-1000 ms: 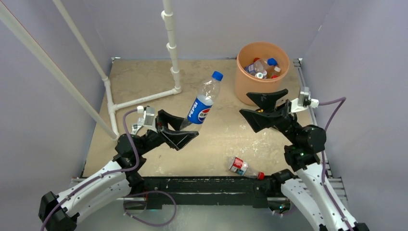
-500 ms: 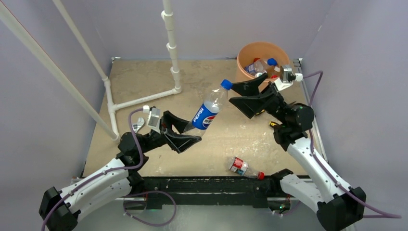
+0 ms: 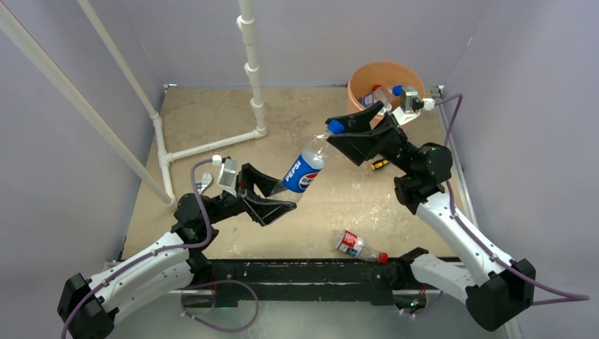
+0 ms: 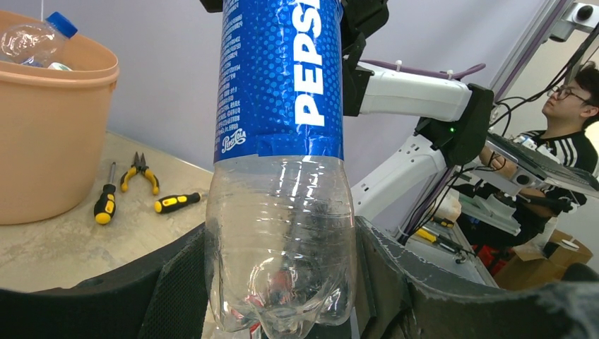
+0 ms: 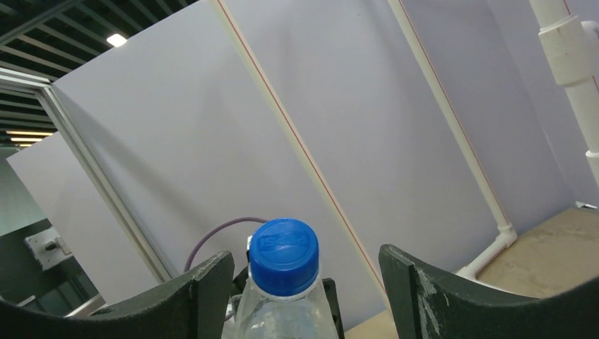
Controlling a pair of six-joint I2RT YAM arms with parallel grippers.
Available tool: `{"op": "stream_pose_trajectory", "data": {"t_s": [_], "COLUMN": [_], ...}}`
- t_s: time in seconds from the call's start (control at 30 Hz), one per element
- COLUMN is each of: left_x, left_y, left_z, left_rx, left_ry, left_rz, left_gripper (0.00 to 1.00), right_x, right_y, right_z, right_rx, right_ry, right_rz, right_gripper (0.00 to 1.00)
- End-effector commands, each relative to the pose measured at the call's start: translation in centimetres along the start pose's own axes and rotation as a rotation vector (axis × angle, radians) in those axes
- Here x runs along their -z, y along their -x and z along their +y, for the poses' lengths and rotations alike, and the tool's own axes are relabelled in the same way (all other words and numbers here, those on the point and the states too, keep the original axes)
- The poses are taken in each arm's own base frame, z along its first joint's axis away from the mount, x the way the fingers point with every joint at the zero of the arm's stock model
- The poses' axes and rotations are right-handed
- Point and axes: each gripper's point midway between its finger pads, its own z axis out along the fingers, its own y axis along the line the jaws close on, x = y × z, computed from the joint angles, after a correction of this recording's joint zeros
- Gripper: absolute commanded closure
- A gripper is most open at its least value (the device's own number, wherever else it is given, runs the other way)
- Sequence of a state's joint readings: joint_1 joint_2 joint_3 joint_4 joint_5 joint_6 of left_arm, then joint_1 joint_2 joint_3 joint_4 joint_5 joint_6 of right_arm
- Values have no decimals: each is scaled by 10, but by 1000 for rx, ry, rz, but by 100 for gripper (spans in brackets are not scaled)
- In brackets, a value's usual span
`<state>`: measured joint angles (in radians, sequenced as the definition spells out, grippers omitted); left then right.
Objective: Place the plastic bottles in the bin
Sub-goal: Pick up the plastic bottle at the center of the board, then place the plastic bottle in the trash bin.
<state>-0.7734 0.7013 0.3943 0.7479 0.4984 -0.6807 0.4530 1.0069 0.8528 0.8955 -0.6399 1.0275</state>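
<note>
My left gripper [image 3: 272, 195] is shut on the base of a clear Pepsi bottle [image 3: 305, 164] with a blue label and blue cap, held tilted above the table; it fills the left wrist view [image 4: 279, 169]. My right gripper [image 3: 350, 134] is open with its jaws on either side of the bottle's blue cap [image 5: 284, 254], not touching it. The orange bin [image 3: 383, 78] stands at the back right and holds several bottles [image 3: 385, 95]; it also shows in the left wrist view [image 4: 49, 134]. A small red-labelled bottle [image 3: 357, 246] lies on the table near the front edge.
White PVC pipes [image 3: 251, 63] rise at the back left. A yellow-and-black screwdriver [image 3: 379, 164] lies under the right arm; pliers [image 4: 140, 169] and screwdrivers [image 4: 106, 201] lie by the bin. A metal tool [image 3: 203, 185] lies near the left arm.
My right gripper has swung left and back from beside the bin until its open jaws flank the bottle's cap. My left gripper has carried the Pepsi bottle a little right and tilted it toward the right gripper.
</note>
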Motion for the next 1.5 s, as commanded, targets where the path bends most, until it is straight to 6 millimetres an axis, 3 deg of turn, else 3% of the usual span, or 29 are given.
{"op": "stream_pose_trajectory", "data": {"t_s": [0.0, 0.3, 0.37, 0.43, 0.47, 0.57, 0.63, 0.73, 0.83, 0.93, 1.03, 1.1, 1.3, 1.47], "left_x": [-2, -1, -1, -2, -2, 0, 4, 16, 34, 51, 57, 56, 52, 51], "left_y": [10, 7, 7, 6, 7, 10, 16, 29, 42, 49, 46, 44, 44, 43], "left_z": [-13, -11, -9, -6, -4, 5, 11, 22, 30, 39, 42, 44, 42, 38], "left_rx": [-24, -25, -17, -9, -4, 3, -7, -32, -39, -46, -44, -39, -7, 9], "left_ry": [-55, -45, -33, -11, 6, 69, 127, 226, 329, 405, 428, 435, 426, 400], "left_rz": [-28, -20, -16, -6, -4, -6, -34, -94, -173, -235, -242, -233, -222, -231], "left_gripper": [74, 73, 63, 43, 33, 10, 6, 3, 1, 1, 1, 1, 1, 1], "right_x": [-11, -11, -10, -10, -10, -10, -10, -2, 27, 70, 105, 121, 140, 156], "right_y": [10, 10, 13, 18, 21, 36, 51, 94, 137, 179, 209, 222, 247, 268], "right_z": [14, 21, 25, 30, 32, 39, 42, 30, 2, -22, -30, -33, -54, -89], "right_rx": [35, 59, 77, 108, 128, 204, 276, 442, 549, 633, 714, 778, 971, 1005], "right_ry": [51, 71, 79, 82, 76, 46, -8, -223, -528, -833, -1044, -1136, -1372, -1496], "right_rz": [-28, -31, -39, -53, -62, -95, -124, -226, -358, -538, -703, -787, -881, -878], "right_gripper": [26, 72, 82, 97, 100, 100, 100, 100, 100, 100, 100, 100, 100, 100]}}
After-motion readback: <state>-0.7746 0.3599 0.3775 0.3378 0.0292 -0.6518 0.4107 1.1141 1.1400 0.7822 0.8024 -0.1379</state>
